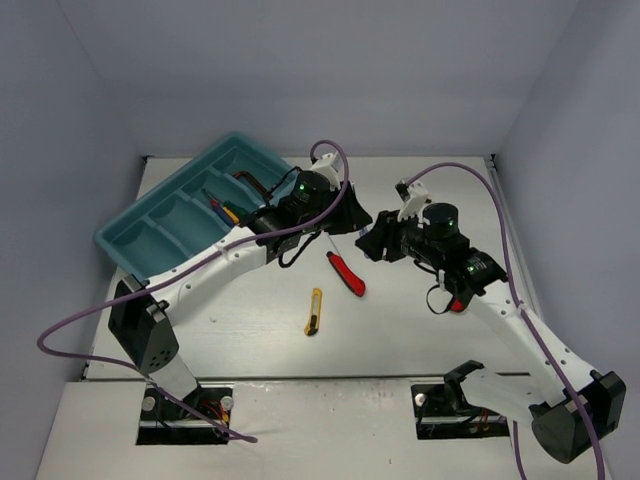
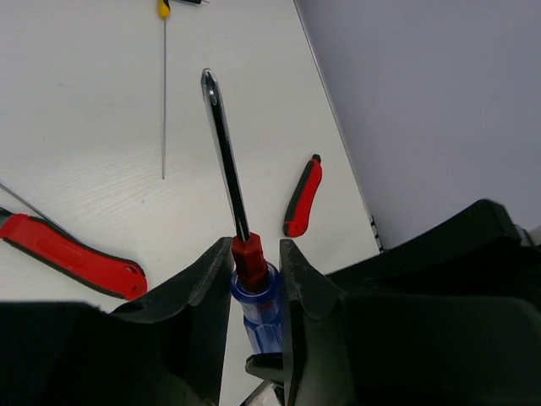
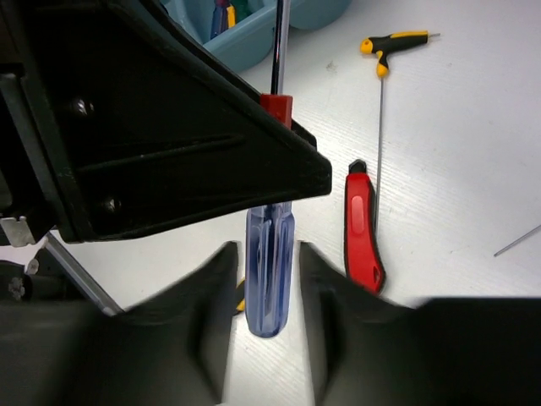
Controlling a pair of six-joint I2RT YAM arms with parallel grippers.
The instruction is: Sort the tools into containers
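Sorting is partly done: screwdrivers (image 1: pixel 222 208) and a hex key (image 1: pixel 252 182) are seen in the two rightmost compartments of the tray (image 1: pixel 190 168). A blue screwdriver (image 2: pixel 250 258) is clamped by the left gripper (image 2: pixel 254 247) above the worktop (image 1: pixel 400 335). The right gripper (image 3: pixel 269 249) is not gripping its handle. A red knife (image 1: pixel 346 273), a yellow knife (image 1: pixel 314 311) and a T-driver (image 3: pixel 390 44) are yet to be sorted.
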